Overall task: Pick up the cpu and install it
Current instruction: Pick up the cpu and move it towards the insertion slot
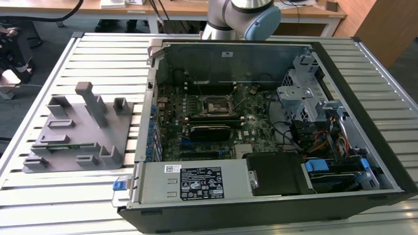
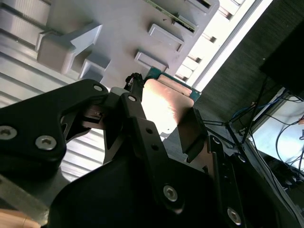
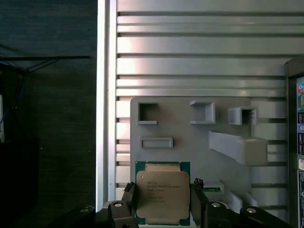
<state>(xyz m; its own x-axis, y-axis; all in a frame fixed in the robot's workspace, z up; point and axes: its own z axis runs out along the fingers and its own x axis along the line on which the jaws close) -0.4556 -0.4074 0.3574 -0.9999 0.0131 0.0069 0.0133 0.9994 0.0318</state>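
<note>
Where the first wrist view looks along the gripper [image 3: 164, 199], you have the cpu [image 3: 163, 190], a flat square chip with a silvery-grey metal top on a thin green-edged board, clamped between two black fingers [image 3: 130, 199]. One finger presses on each of two opposite edges, and the metal top faces the camera.

Note: in the second wrist view the same chip [image 2: 166, 104] shows as a bright reflective plate between the black finger links [image 2: 137, 118].

Position: the cpu sits in front of a pale grey plastic fixture plate [image 3: 190, 123] with raised blocks and open rectangular pockets. The chip does not touch the plate but is held well clear of it. The plate lies on a silver slatted metal table [image 3: 190, 42].

Exterior view: the grey fixture plate [image 1: 72, 132] lies at the exterior view's left, just beside an open black desktop computer case [image 1: 365, 98] on the same table [image 1: 98, 49]. Inside the case is a green motherboard [image 1: 196, 122] with a black square socket [image 1: 214, 105] near its middle. A silver and light-blue arm joint [image 1: 242, 17] stands behind the case.
</note>
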